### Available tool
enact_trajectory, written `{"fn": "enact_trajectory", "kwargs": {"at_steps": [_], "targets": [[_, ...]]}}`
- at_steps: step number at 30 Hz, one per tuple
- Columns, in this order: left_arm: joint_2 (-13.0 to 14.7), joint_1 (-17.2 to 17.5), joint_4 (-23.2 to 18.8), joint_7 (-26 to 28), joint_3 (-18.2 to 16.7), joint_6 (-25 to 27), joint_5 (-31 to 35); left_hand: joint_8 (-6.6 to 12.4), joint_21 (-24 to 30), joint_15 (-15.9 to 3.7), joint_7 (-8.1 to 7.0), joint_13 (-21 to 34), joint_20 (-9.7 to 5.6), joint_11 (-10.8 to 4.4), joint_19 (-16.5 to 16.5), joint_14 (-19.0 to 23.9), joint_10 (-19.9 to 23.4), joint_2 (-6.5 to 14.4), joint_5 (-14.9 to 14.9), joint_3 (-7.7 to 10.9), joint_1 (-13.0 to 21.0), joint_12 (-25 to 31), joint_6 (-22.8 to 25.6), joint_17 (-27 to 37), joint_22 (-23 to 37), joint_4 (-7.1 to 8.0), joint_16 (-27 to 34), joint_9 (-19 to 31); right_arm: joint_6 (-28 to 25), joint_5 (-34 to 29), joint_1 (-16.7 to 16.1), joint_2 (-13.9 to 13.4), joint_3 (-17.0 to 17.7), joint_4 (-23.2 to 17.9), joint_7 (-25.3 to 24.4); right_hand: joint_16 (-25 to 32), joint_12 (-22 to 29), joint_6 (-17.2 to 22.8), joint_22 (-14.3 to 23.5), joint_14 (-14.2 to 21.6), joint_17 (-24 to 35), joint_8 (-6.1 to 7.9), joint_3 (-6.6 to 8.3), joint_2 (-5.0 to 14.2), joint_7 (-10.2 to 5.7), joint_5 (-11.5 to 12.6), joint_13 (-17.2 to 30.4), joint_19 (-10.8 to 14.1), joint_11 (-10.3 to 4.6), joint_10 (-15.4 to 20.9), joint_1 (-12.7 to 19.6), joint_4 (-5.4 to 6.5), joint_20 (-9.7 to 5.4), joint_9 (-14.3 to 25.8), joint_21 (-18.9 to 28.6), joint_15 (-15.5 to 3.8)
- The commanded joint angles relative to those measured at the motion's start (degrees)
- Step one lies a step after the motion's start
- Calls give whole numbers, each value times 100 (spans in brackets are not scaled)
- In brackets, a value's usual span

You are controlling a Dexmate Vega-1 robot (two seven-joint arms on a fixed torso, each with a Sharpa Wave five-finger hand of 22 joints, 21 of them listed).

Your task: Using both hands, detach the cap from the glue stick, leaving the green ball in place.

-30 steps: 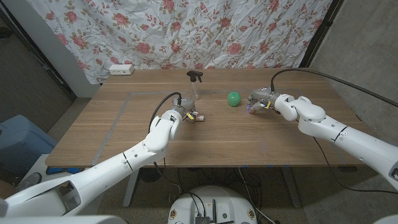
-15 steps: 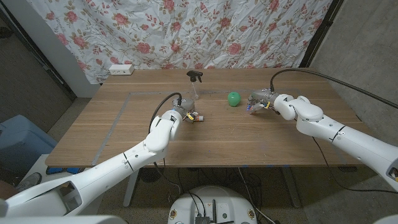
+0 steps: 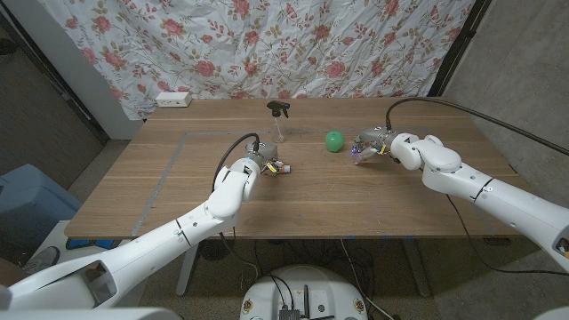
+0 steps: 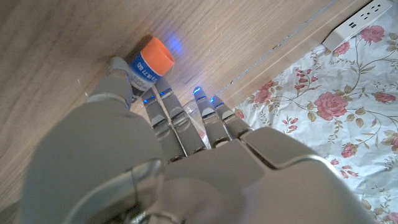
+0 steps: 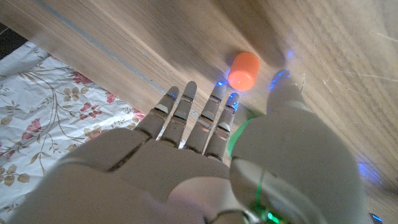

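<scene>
your left robot hand (image 3: pixel 267 165) pinches the glue stick (image 4: pixel 148 61) on the wooden worktop (image 3: pixel 169 191). a spray bottle (image 3: pixel 279 119), then the green ball (image 3: pixel 333 141). your right robot hand (image 3: pixel 368 147) is spread. floral cloth (image 3: pixel 293 44) hangs behind.

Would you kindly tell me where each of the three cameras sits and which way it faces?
Head view: on the robot's head, looking down over the table; both arms enter from the bottom corners, left hand by the glue stick, right hand beside the green ball.
Left wrist view: on the left wrist, looking along the left hand at the glue stick.
Right wrist view: on the right wrist, looking along the right hand towards the orange cap.
Shared: all three show an orange part of the glue stick.
</scene>
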Motion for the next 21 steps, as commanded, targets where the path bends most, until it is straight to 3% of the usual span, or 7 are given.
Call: {"fn": "enact_trajectory", "kwargs": {"at_steps": [1, 6, 13, 17, 18, 21], "targets": [[-9, 17, -44, -189, -26, 22, 112, -1, -7, -734, -14, 9, 13, 3, -44, -47, -135, -105, 26, -41, -44, -18, -104, 18, 18, 0, -9, 20, -30, 52, -41, -58, 32, -85, 94, -15, 18, 47, 20, 27, 18, -10, -46, -46, 6, 47, 18, -76, -29, 72, -115, 26, 44, 11, -14, -551], [2, -11, -63, -381, -37, -6, 131, -7, -16, -739, -3, 8, 50, 4, -138, -152, -418, -164, 29, -76, -123, -25, -356, 23, 19, 10, -11, 37, -21, 151, -78, -103, 87, -135, 112, -196, -134, -414, 21, -212, -9, -264, -146, -179, 30, 100, -65, -177, 93, -255, -394, 57, 97, -3, -1, -400], [17, -12, -74, -457, -37, -52, 238, -8, -14, -726, 9, 9, 104, 8, -167, -218, -544, -196, 18, -107, -205, -23, -449, 27, 19, 32, -14, 29, -83, 203, -115, -130, 118, -177, 144, -341, -210, -803, 23, -364, -43, -497, -212, -236, 116, 158, -133, -237, 260, -541, -631, 97, 125, -16, 5, -229], [34, -24, -84, -522, -41, -113, 283, -10, -14, -712, 15, 6, 124, 9, -194, -256, -669, -222, 11, -124, -246, -32, -542, 28, 19, 35, -11, 32, -120, 225, -133, -135, 128, -192, 149, -393, -232, -932, 23, -436, -57, -569, -227, -249, 144, 174, -150, -263, 266, -655, -682, 102, 138, -19, 1, -179], [20, -21, -84, -551, -44, -93, 309, -6, -15, -700, 11, 6, 123, 10, -203, -272, -699, -228, 10, -127, -253, -34, -553, 28, 19, 34, -13, 33, -138, 222, -127, -134, 123, -197, 177, -477, -284, -1175, 24, -552, -82, -703, -230, -251, 176, 210, -188, -283, 343, -923, -710, 91, 158, -28, 5, -66], [30, -18, -99, -602, -58, -124, 333, 4, -8, -690, 3, -2, 125, 12, -232, -349, -918, -276, -3, -151, -303, -50, -657, 29, 20, 29, -16, 36, -157, 225, -138, -137, 127, -208, 159, -490, -282, -1191, 24, -566, -82, -720, -239, -247, 186, 218, -197, -302, 341, -967, -749, 103, 172, -28, 0, -56]]}}
